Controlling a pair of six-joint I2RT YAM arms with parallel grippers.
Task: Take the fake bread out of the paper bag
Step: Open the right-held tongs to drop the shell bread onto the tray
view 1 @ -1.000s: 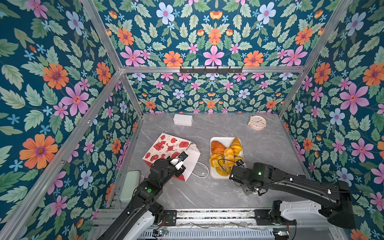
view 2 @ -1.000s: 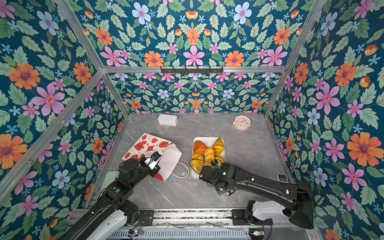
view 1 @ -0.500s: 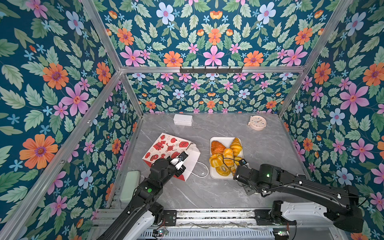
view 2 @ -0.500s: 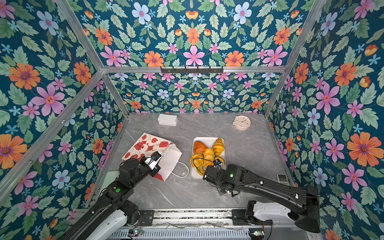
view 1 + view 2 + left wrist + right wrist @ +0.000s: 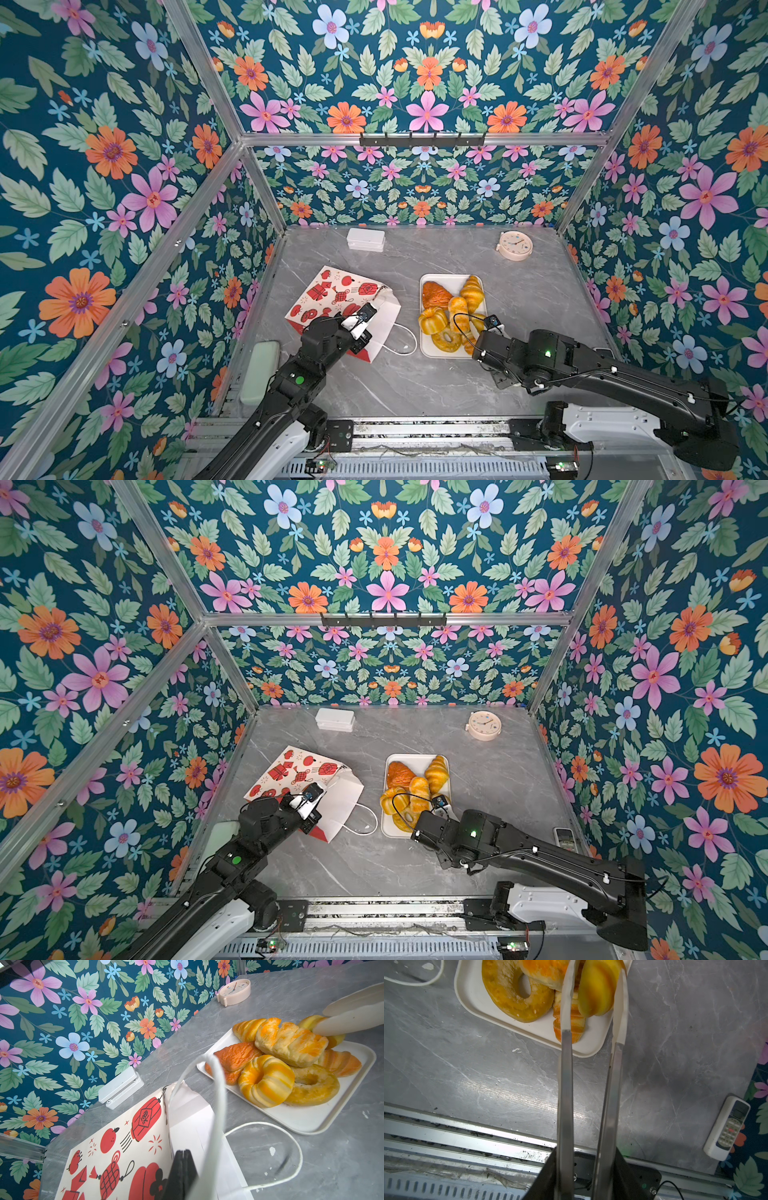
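Note:
The red-and-white paper bag (image 5: 332, 291) (image 5: 291, 771) (image 5: 124, 1147) lies on its side, mouth toward the tray. My left gripper (image 5: 365, 330) (image 5: 311, 812) (image 5: 182, 1159) is shut at the bag's mouth, by the upper edge and a lifted cord handle (image 5: 216, 1105). My right gripper (image 5: 482, 351) (image 5: 419, 833) (image 5: 586, 1153) is shut on metal tongs (image 5: 566, 1084). The tongs' white tips pinch a yellow piece of fake bread (image 5: 598, 987) over the white tray (image 5: 428, 353) (image 5: 471, 991). Croissants (image 5: 471, 291), a fluted cake (image 5: 266, 1080) and a ring doughnut (image 5: 512, 995) lie on the tray.
A pink clock (image 5: 510, 245) and a white box (image 5: 365, 240) stand by the back wall. A remote control (image 5: 726, 1126) lies at the front right. A pale green object (image 5: 259, 372) sits at the front left. The metal rail (image 5: 467, 1136) runs along the front edge.
My right arm has turned its gripper a little, still holding the tongs. The left arm and the bag have not moved.

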